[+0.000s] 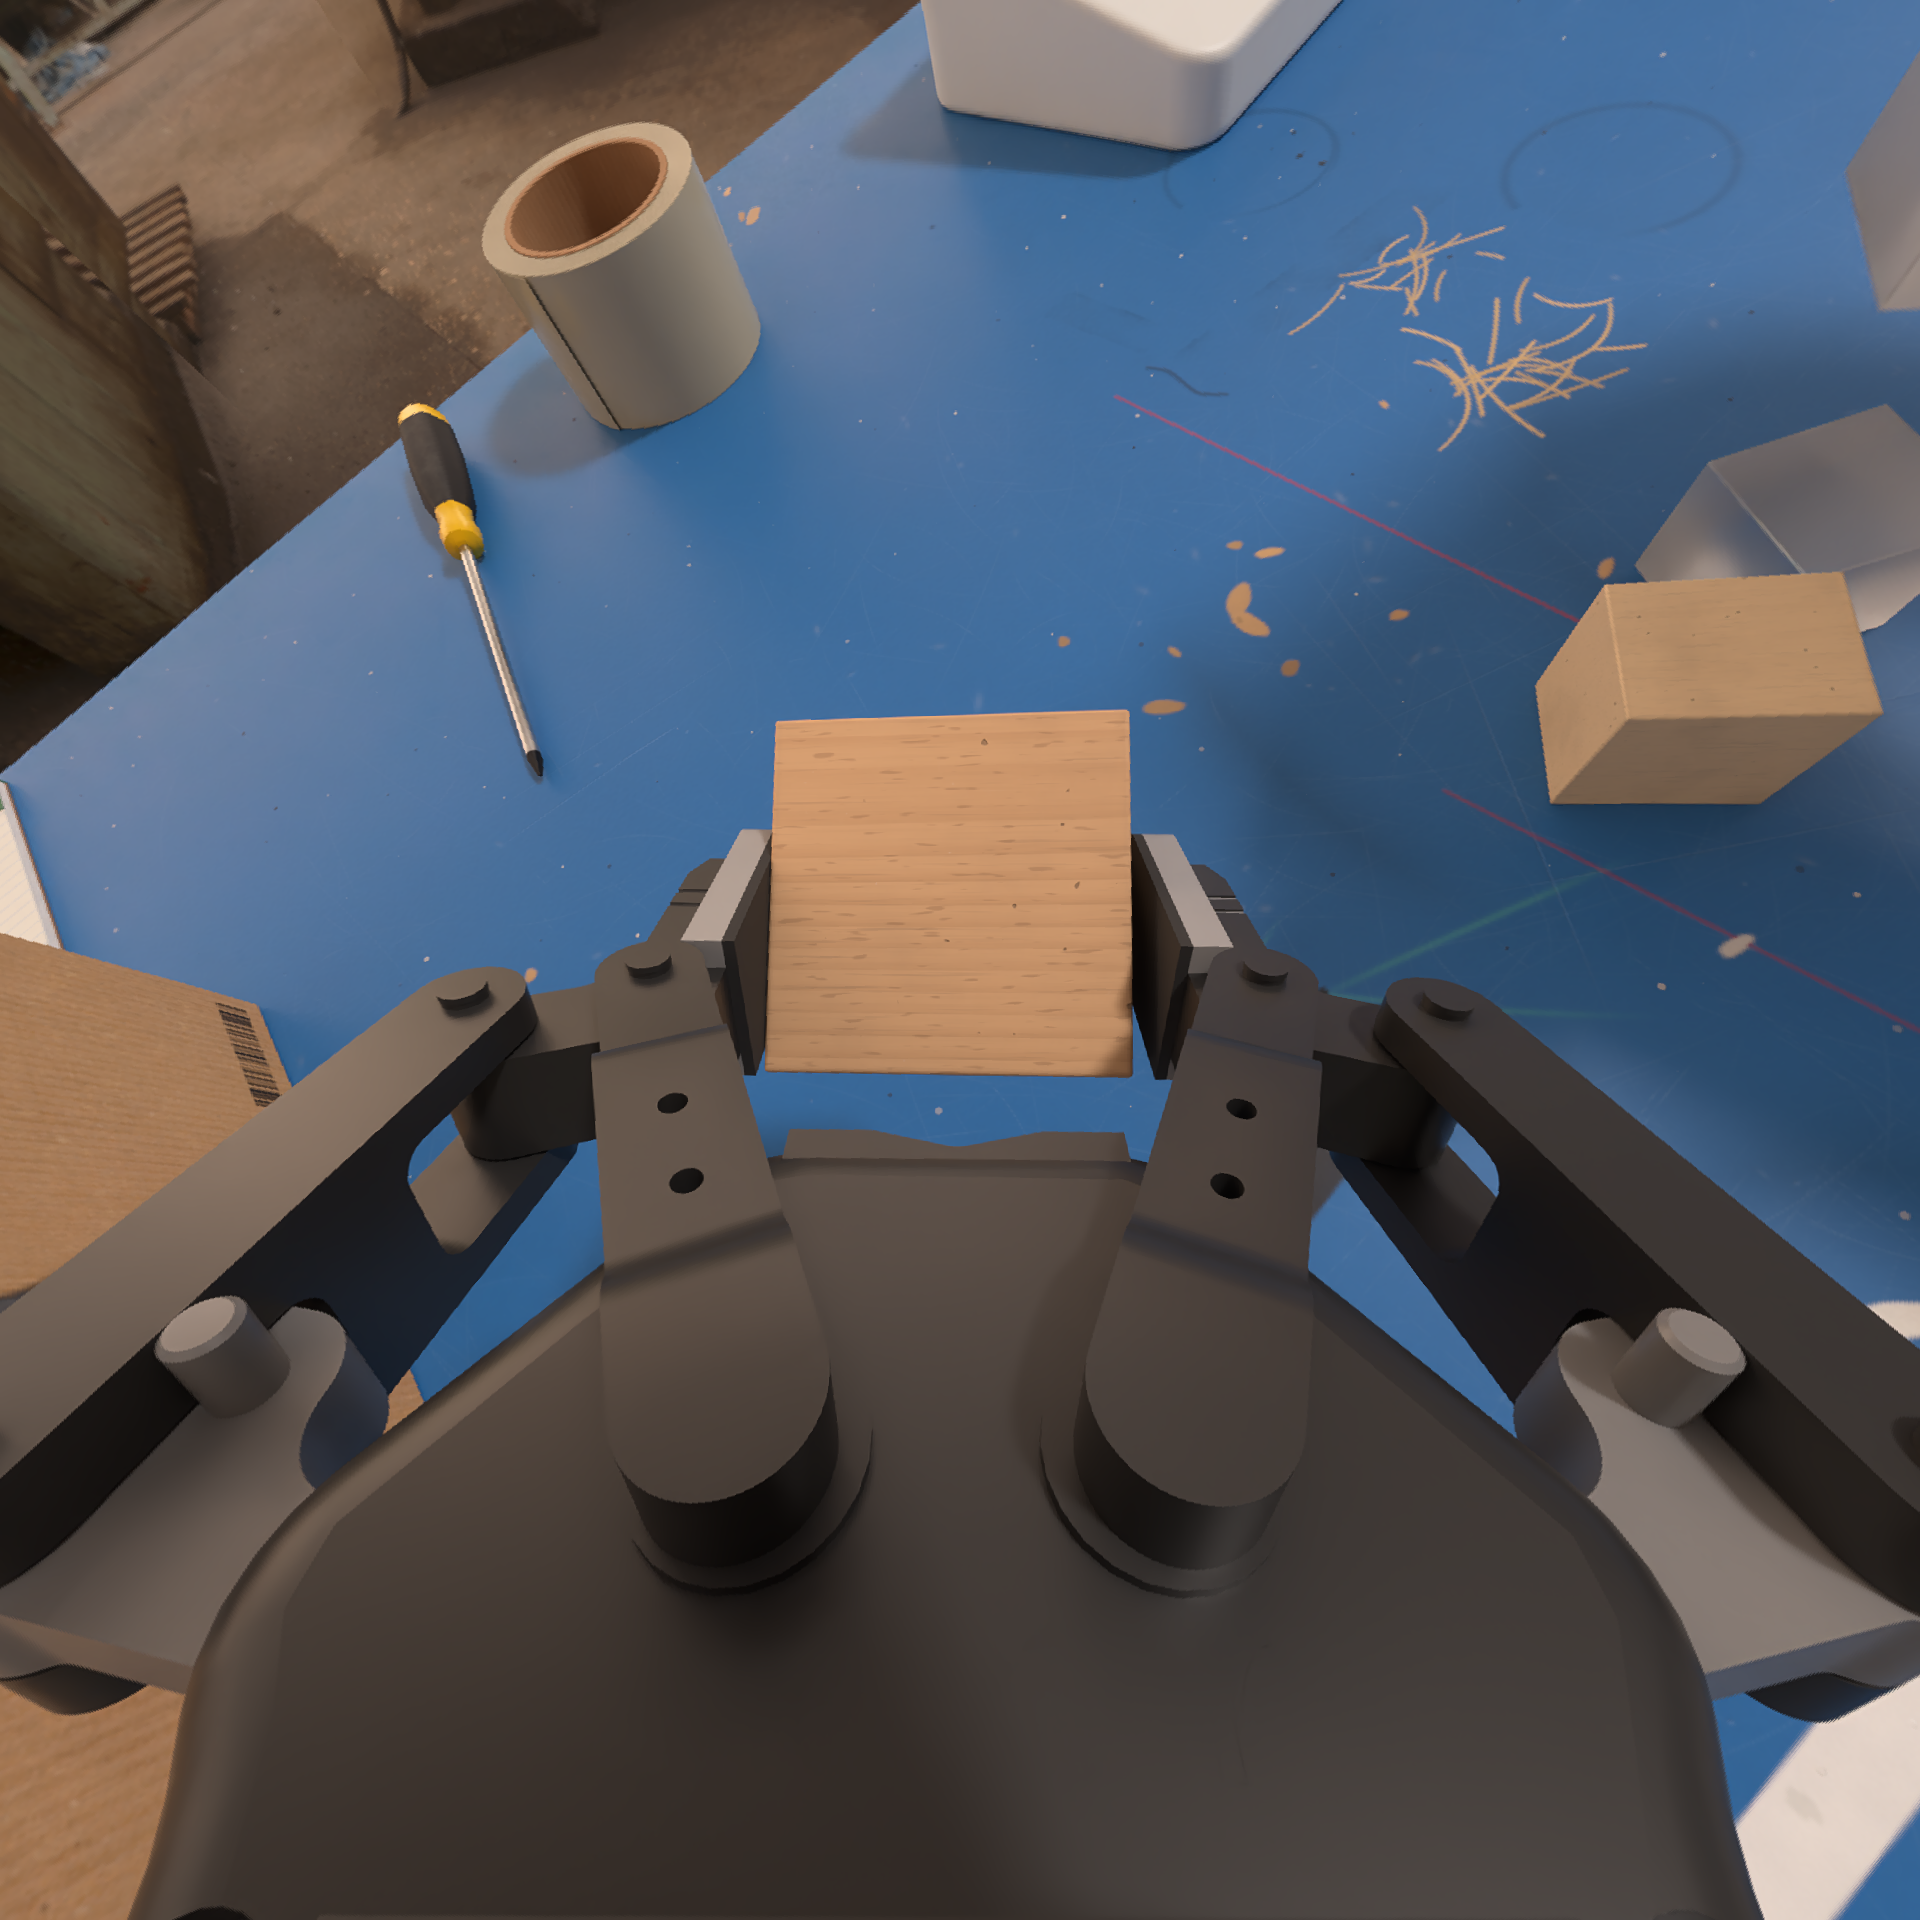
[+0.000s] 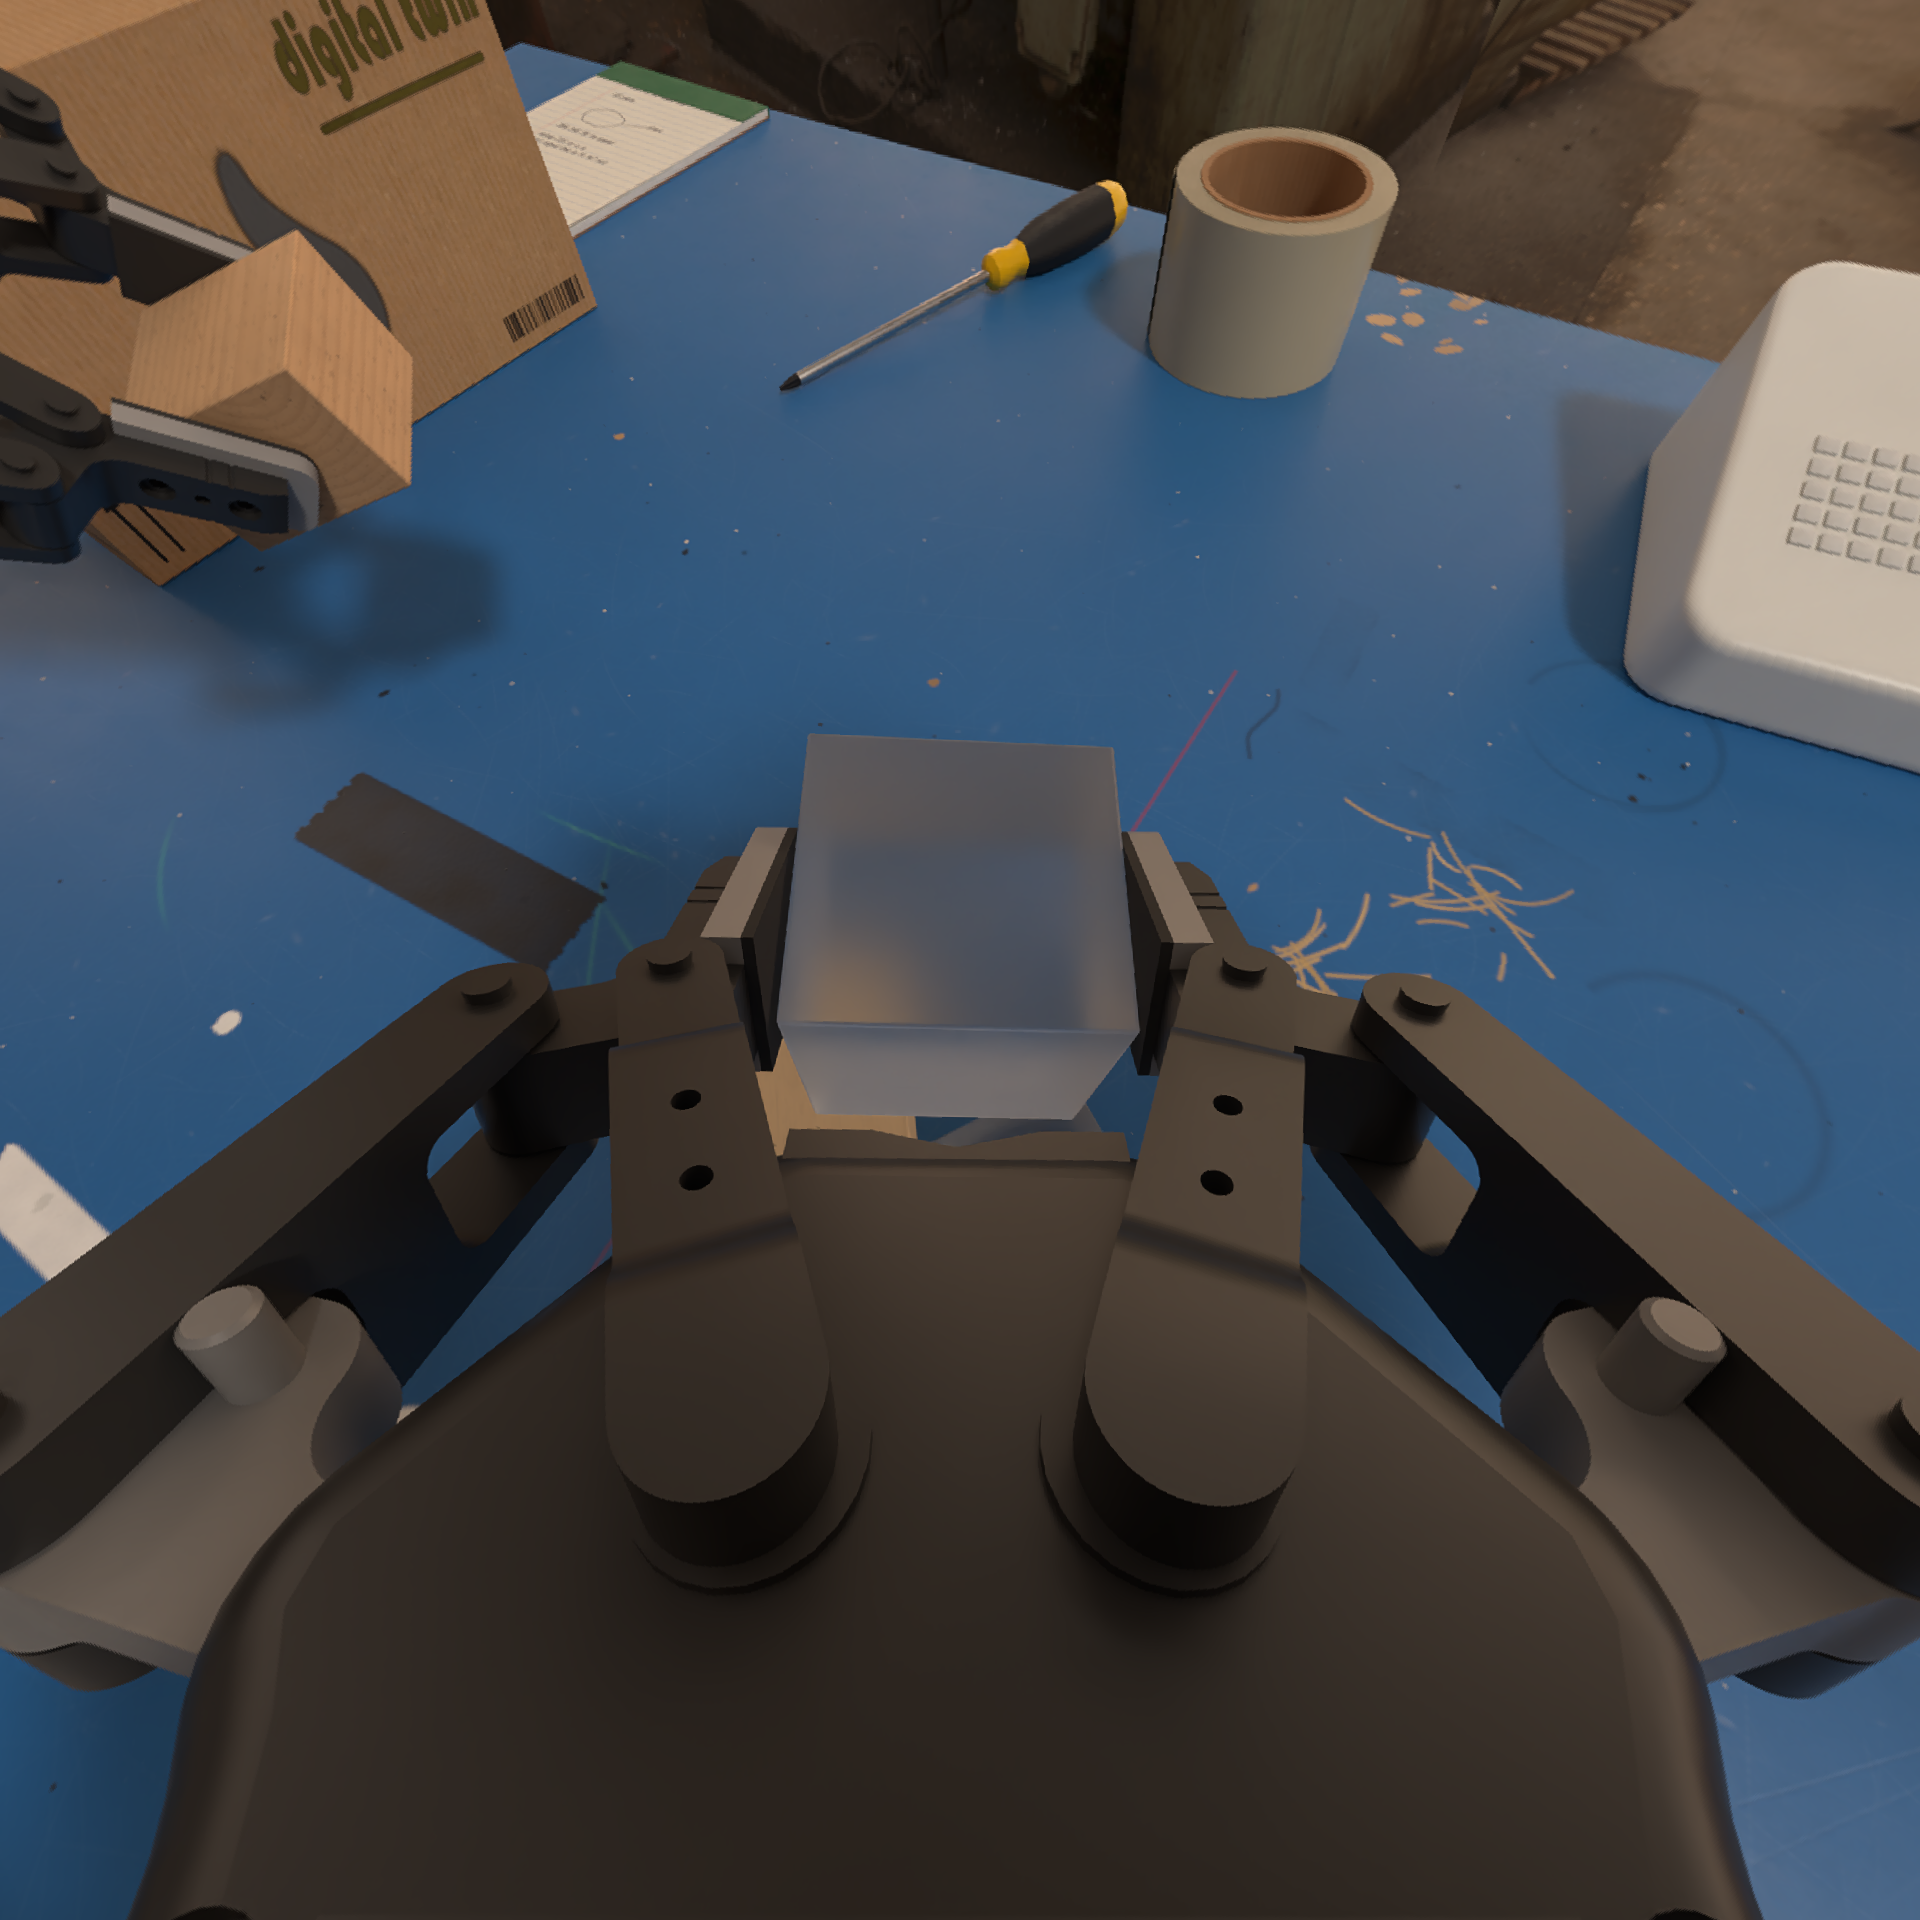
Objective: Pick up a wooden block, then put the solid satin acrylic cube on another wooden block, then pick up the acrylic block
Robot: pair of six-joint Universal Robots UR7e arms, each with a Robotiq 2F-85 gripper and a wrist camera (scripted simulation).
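My left gripper (image 1: 951, 883) is shut on a wooden block (image 1: 951, 935) and holds it above the blue table (image 1: 935, 520); both show at the upper left of the right wrist view, gripper (image 2: 223, 358) and block (image 2: 281, 332). A second wooden block (image 1: 1704, 686) lies on the table to the right, with a frosted acrylic block (image 1: 1808, 499) just behind it. My right gripper (image 2: 956, 894) is shut on a frosted acrylic cube (image 2: 956, 935). A sliver of wood (image 2: 821, 1120) shows under that cube; whether they touch is hidden.
A tape roll (image 1: 623, 281) (image 2: 1273, 260) and a screwdriver (image 1: 468, 561) (image 2: 966, 281) lie at the far side. A white device (image 1: 1112, 62) (image 2: 1787, 520) stands beside them. A cardboard box (image 2: 343, 177) and a notepad (image 2: 644, 135) are at the left. Another translucent shape (image 1: 1896, 208) sits at the right edge.
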